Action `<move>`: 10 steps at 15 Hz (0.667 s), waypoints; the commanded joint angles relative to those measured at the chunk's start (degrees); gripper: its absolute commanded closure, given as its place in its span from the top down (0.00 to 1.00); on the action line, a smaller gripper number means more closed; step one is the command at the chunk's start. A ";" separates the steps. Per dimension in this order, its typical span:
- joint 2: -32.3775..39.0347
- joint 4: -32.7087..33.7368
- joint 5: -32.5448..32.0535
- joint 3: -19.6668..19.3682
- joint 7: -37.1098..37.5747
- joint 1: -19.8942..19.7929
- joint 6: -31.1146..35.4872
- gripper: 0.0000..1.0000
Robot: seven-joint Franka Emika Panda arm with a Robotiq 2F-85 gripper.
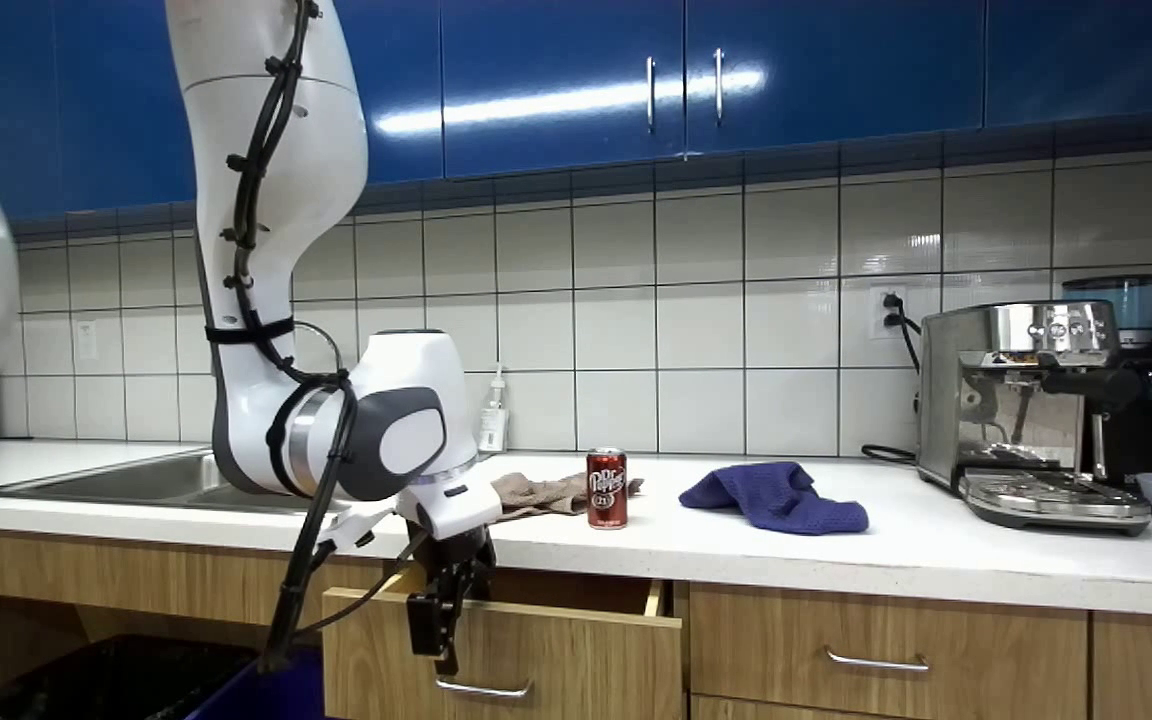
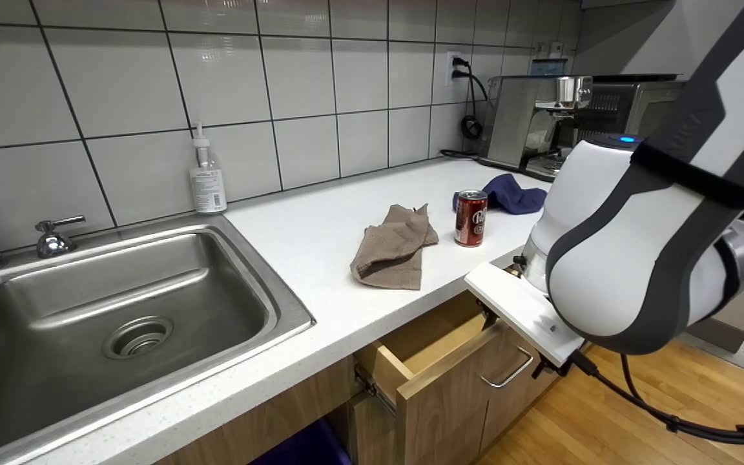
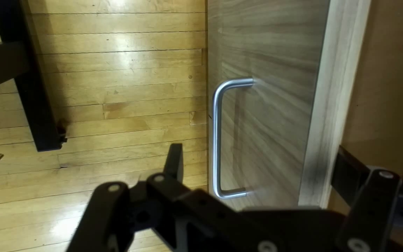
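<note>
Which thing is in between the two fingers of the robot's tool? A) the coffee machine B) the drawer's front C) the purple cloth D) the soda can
B: the wrist view shows the tool with one finger outside the drawer's front and the other on its inner side.

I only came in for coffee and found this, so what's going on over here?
A robot arm has its open gripper straddling the front of a partly open drawer, one finger outside and one inside. The handle is not gripped, and I can't tell whether either finger touches the drawer. On the counter above, a Dr Pepper can stands upright near a brown cloth and a purple cloth.
</note>
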 commanded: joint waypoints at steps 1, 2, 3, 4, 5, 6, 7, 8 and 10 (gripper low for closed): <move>0.11 0.06 1.45 0.10 -1.30 0.10 0.08 1.00; 0.09 0.03 1.45 0.11 -1.30 0.10 0.08 1.00; 0.06 0.01 1.45 0.12 -1.30 0.10 0.08 1.00; 0.04 -0.02 1.45 0.12 -1.30 0.10 0.08 1.00; 0.03 -0.05 1.45 0.13 -1.30 0.10 0.08 1.00; 0.02 -0.06 1.45 0.13 -1.30 0.10 0.08 1.00; 0.01 -0.07 1.45 0.14 -1.30 0.10 0.08 1.00; 0.00 -0.08 1.45 0.14 -1.30 0.10 0.08 1.00; -0.22 -0.40 1.64 0.11 -1.11 0.24 0.81 1.00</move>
